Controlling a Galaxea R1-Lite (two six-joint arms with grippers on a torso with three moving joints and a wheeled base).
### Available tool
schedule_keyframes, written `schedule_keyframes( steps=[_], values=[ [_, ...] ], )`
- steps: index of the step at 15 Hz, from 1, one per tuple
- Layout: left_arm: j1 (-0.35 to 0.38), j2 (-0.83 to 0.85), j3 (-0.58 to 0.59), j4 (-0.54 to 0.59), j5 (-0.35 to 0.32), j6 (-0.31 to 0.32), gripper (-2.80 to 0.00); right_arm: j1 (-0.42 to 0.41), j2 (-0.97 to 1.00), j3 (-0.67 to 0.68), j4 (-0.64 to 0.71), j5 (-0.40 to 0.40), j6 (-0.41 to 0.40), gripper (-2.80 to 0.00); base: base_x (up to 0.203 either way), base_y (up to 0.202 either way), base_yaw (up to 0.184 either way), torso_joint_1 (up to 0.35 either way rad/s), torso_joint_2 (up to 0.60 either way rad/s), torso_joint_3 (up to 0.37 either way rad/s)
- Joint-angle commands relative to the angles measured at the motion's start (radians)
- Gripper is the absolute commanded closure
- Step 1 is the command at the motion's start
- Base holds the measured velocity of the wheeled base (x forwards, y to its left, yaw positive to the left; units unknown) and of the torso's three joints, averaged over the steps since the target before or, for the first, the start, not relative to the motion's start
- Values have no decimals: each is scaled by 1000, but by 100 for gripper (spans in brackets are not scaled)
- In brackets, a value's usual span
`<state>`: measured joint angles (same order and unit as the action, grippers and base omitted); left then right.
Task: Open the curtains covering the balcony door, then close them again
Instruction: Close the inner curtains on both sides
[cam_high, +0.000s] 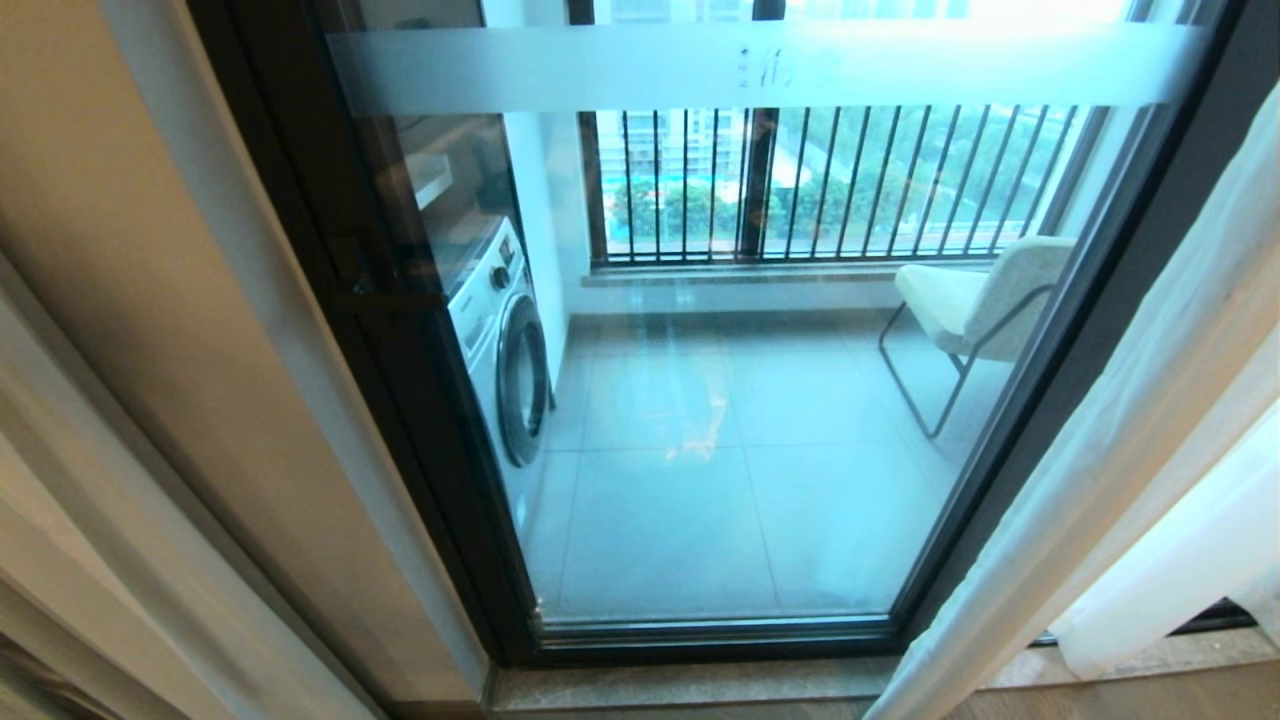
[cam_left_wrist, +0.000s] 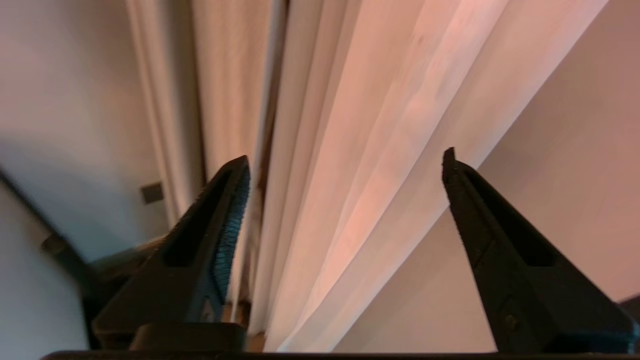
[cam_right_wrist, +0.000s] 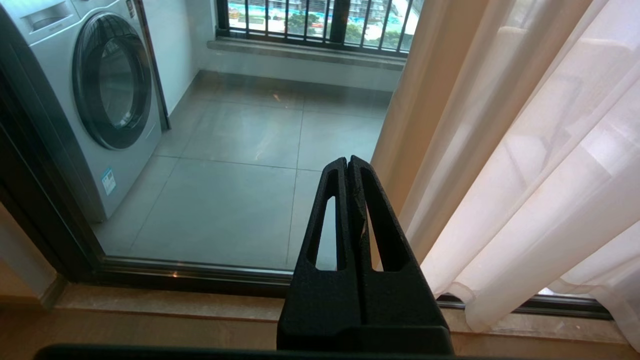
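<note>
Curtains (cam_high: 1120, 400) of sheer white fabric hang gathered at the right edge of the balcony door (cam_high: 700, 350), their wavy hems reaching the stone sill (cam_high: 690, 685) at the door's foot, and more pale folds with a beige-tan drape (cam_high: 130, 300) fill the left side, so the glass pane between them stands uncovered. Across the top of the pane runs a frosted band (cam_high: 750, 65), and the dark frame borders it on both sides and along the bottom. Through the glass show a front-loading washing machine (cam_high: 500, 340) against the balcony's left wall, a pale chair (cam_high: 975, 300) on thin dark legs toward the right, grey floor tiles and a black-barred railing (cam_high: 830, 185) at the far end. Neither arm appears in the head view. In the left wrist view the left claw (cam_left_wrist: 345, 160) has its two black fingers spread wide apart with nothing between them, pointing at the long pale folds just beyond its tips. In the right wrist view the right claw (cam_right_wrist: 348, 162) has its fingers pressed together and empty, aimed at the lower part of the glass beside the gathered curtains on the right.
</note>
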<state>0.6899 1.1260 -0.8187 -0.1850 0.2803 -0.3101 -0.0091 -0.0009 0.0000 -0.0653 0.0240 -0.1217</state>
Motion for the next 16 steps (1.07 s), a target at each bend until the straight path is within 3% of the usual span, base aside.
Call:
schedule_keyframes(
  steps=[1, 8, 16],
  values=[
    [29, 106, -2, -85, -27, -1, -280, 0, 1, 0, -1, 1, -1, 0, 0, 0, 0, 0, 0, 0],
    [74, 306, -16, -364, -219, 0, -280, 0, 1, 0, -1, 1, -1, 0, 0, 0, 0, 0, 0, 0],
    [72, 488, -99, -560, -291, 0, -280, 0, 1, 0, -1, 1, -1, 0, 0, 0, 0, 0, 0, 0]
  ],
)
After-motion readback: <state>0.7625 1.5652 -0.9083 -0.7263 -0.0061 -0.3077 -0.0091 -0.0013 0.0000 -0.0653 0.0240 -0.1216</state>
